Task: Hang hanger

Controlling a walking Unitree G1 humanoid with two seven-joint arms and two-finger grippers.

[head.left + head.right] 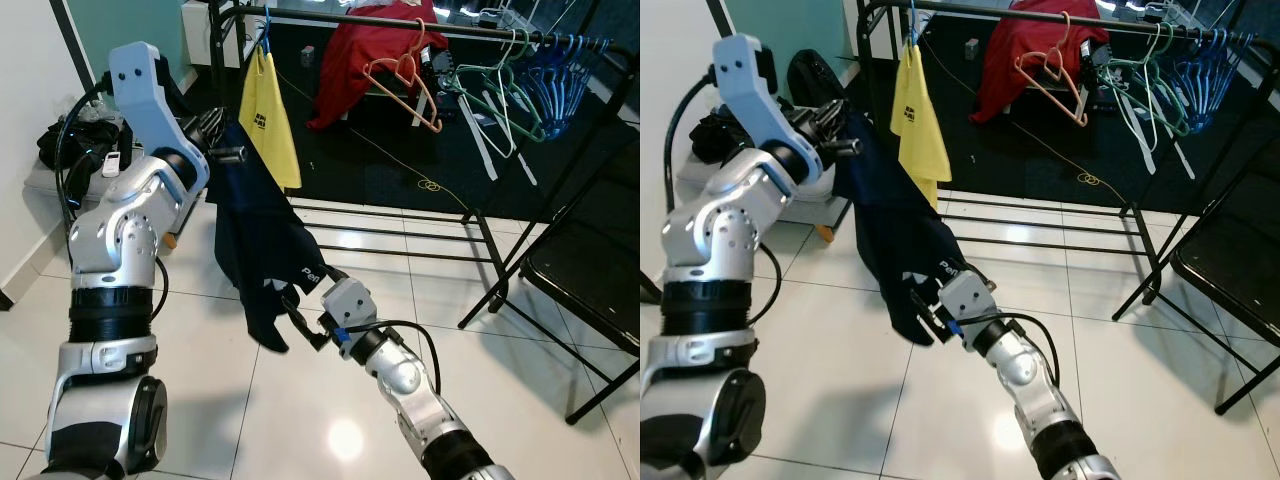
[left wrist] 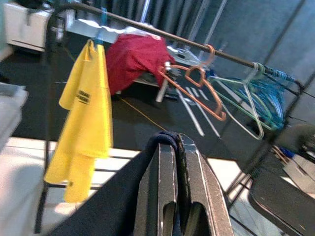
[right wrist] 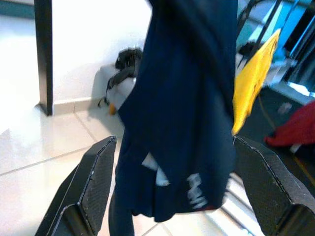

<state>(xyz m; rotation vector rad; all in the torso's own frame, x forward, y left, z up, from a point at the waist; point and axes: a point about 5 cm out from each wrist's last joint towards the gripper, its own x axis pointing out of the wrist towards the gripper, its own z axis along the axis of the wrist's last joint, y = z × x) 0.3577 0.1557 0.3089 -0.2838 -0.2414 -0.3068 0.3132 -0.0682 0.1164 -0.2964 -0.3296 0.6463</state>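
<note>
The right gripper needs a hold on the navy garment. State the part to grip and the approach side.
Grip the navy garment at its hanging lower edge, from the robot's side. The left gripper pinches its top; the open right gripper already faces that loose hem.

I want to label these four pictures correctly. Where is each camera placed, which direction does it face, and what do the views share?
Left eye: on the head, looking down at the navy garment; both arms show.
Right eye: beside it, same scene, clothes rail behind.
Left wrist: along the left gripper, shut on the garment, facing the yellow shirt.
Right wrist: between the open right gripper fingers, facing the garment.
All share the garment.
</note>
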